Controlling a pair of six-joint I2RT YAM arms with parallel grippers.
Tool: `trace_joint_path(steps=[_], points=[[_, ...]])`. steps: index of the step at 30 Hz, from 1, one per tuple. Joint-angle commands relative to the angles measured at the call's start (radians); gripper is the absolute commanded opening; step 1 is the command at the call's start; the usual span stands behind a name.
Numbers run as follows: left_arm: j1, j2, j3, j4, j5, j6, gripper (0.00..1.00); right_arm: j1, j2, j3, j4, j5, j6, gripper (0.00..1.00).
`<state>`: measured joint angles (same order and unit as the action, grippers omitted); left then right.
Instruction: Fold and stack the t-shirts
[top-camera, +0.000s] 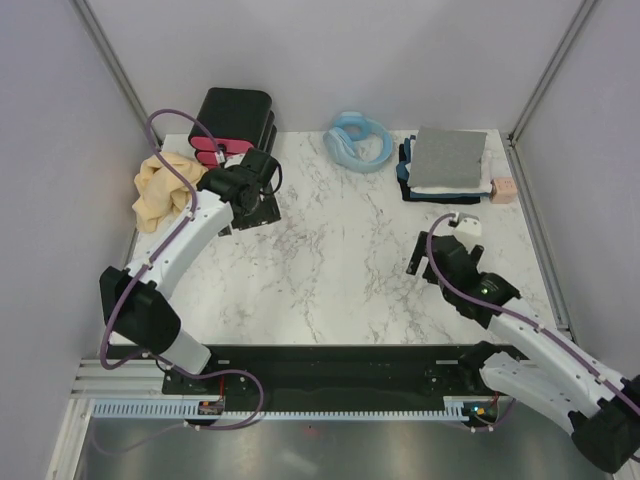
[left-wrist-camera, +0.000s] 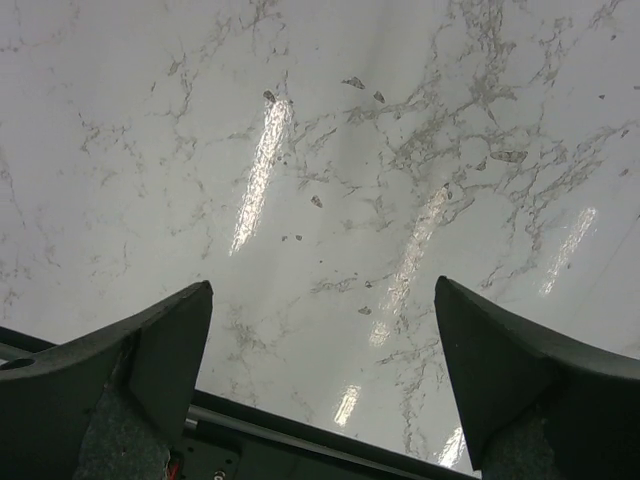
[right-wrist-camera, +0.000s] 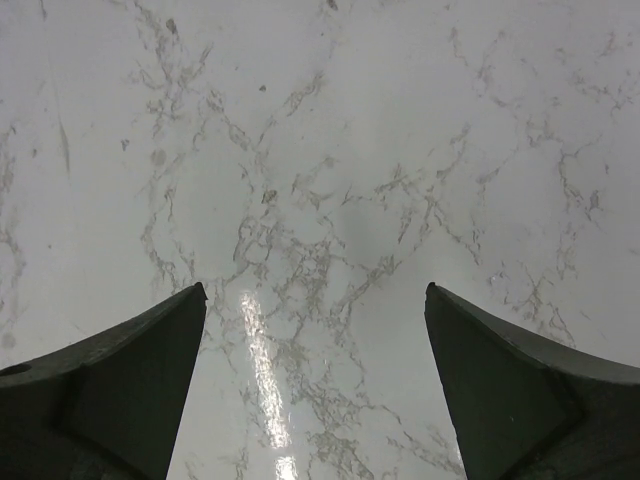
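My left end effector (top-camera: 260, 205) hangs over the far left part of the counter (top-camera: 340, 260), jaws spread wide and grasping nothing; from the left wrist view, the end effector (left-wrist-camera: 322, 283) shows only bare white marble with grey veins and streaks of reflected light between its two dark fingers (left-wrist-camera: 150, 350). My right end effector (top-camera: 432, 243) sits over the right side of the counter, likewise released and empty; in the right wrist view, the end effector (right-wrist-camera: 315, 287) has nothing but marble between its fingers (right-wrist-camera: 140, 370).

The yellow-cream t-shirt (top-camera: 158, 190) lies crumpled in a heap at the far left edge of the counter, just beside my left arm, with my purple cable (top-camera: 185, 185) looping across it; it is not folded. The other shirts are in a folded stack at the far right corner, well apart from the heap: the grey t-shirt (top-camera: 450, 158) flat on top, the white t-shirt (top-camera: 440, 190) showing as a strip under its near edge, the navy t-shirt (top-camera: 406, 172) showing along the left side at the bottom.

A black box (top-camera: 238, 112) with a pink-red side stands at the far left, behind my left end effector; a light blue ring (top-camera: 358, 140) lies at the far edge between the box and the stack; a small pink block (top-camera: 503, 188) sits just beside the stack on its right.
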<state>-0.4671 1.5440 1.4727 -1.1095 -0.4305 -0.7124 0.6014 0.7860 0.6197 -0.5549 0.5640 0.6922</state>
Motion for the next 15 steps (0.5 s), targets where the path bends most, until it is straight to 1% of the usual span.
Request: trace_joint_path(steps=[1,2,5,8,11,13,15], points=[[0.001,0.019,0.078,-0.006,-0.059,0.021,1.0,0.003,0.142,0.11,0.053,-0.107,-0.112,0.98],[0.002,0.03,0.106,-0.007,-0.056,0.021,1.0,0.003,0.185,0.138,0.062,-0.116,-0.112,0.98],[0.007,0.053,0.184,-0.006,-0.04,0.021,1.0,0.003,0.238,0.195,0.067,-0.138,-0.137,0.98],[0.008,0.102,0.269,-0.018,-0.021,0.027,1.0,0.003,0.254,0.228,0.07,-0.15,-0.16,0.98],[0.008,0.148,0.355,-0.073,-0.002,0.027,0.99,0.001,0.283,0.25,0.081,-0.168,-0.178,0.98],[0.008,0.154,0.373,-0.093,-0.004,0.028,1.0,0.001,0.309,0.259,0.084,-0.191,-0.18,0.98],[0.008,0.143,0.357,-0.095,-0.008,0.042,1.0,0.001,0.343,0.275,0.078,-0.222,-0.166,0.98]])
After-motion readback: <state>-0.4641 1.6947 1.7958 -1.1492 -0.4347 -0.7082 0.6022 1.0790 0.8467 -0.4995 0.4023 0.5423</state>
